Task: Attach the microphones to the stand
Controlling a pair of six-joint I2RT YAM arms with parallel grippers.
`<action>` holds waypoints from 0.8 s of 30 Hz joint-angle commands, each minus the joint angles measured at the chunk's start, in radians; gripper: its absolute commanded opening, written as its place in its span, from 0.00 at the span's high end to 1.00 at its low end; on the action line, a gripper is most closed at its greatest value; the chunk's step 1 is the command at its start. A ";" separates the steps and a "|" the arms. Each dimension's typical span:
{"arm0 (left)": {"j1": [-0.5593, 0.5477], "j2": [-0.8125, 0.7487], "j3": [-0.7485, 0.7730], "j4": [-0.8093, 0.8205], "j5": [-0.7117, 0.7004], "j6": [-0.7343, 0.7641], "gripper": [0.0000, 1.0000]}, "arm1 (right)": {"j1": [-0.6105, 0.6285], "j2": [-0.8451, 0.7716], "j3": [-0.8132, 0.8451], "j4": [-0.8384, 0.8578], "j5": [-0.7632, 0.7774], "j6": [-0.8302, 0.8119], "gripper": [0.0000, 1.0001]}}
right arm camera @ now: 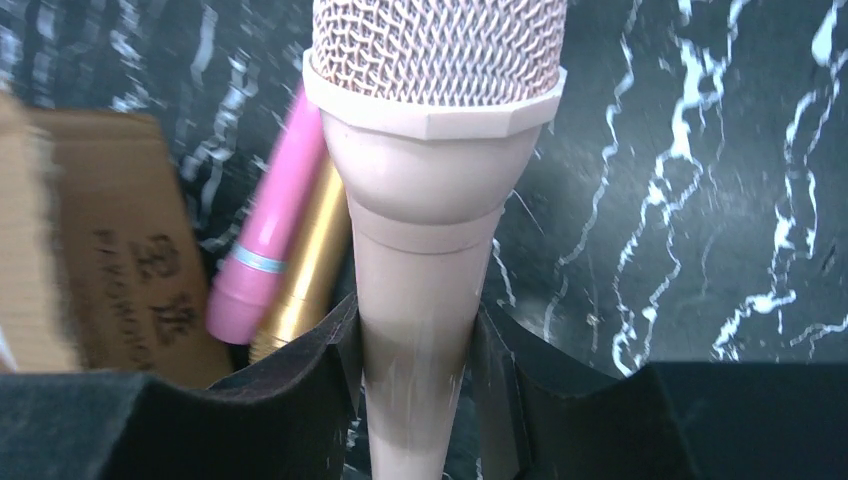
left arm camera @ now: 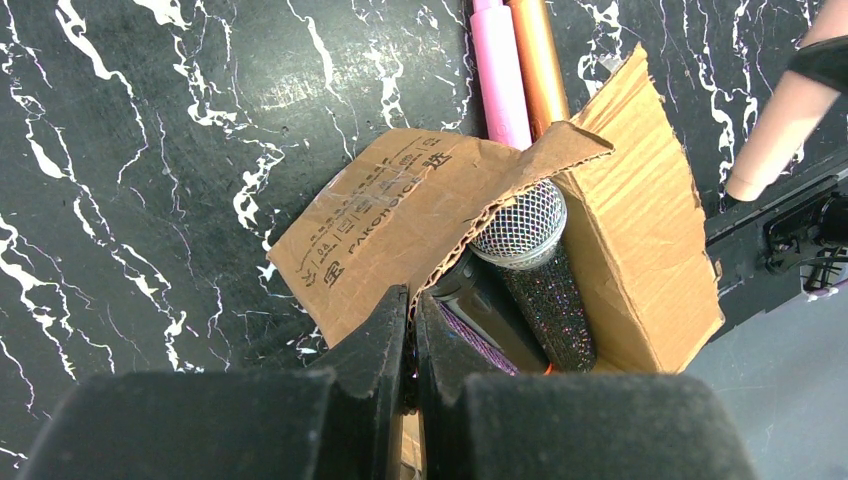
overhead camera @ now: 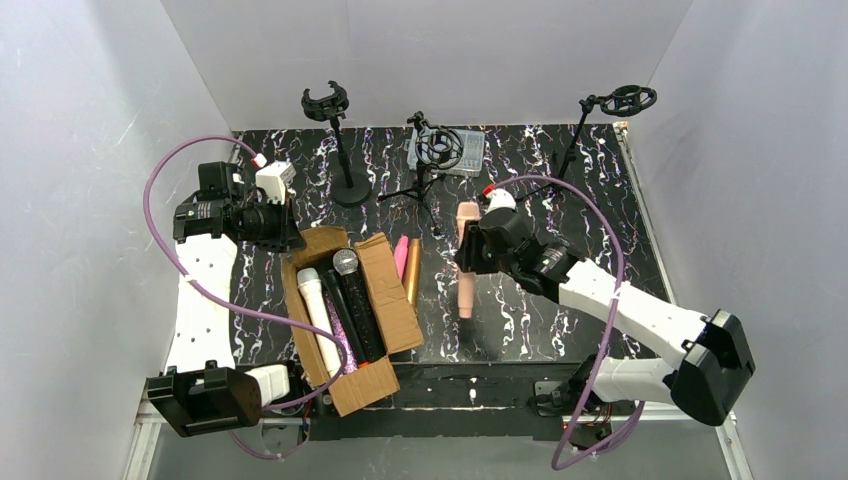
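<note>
- Top external view: the right gripper sits just right of centre above the black marbled table. A peach microphone runs through it, head toward the top of the frame.
- Right wrist view: the two fingers clamp the peach handle from either side, just below the mesh head.
- The left gripper is in the upper left, at the back corner of an open cardboard box.
- Left wrist view: its fingers are pressed together on the edge of a box flap.
- The box holds a white microphone beside a black microphone with a silver mesh head.
- A pink microphone and a gold microphone lie side by side on the table, between the box and the peach one.
- Along the top of the frame stand a round-base stand, a tripod stand and a third stand at upper right.
</note>
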 commanded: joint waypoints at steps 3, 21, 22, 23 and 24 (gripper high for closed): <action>-0.001 -0.026 0.017 0.005 0.057 0.001 1.00 | -0.055 0.060 -0.105 0.065 -0.114 -0.001 0.95; -0.001 -0.036 0.019 0.000 0.086 0.002 1.00 | -0.081 0.408 -0.088 0.295 -0.268 0.119 0.92; -0.001 -0.035 0.017 0.000 0.087 0.002 1.00 | -0.073 0.413 -0.089 0.306 -0.268 0.129 0.89; -0.002 -0.034 0.018 0.000 0.089 0.002 1.00 | -0.066 0.419 -0.089 0.312 -0.268 0.137 0.84; -0.001 -0.031 0.018 0.000 0.092 0.002 1.00 | -0.064 0.426 -0.088 0.313 -0.282 0.146 0.76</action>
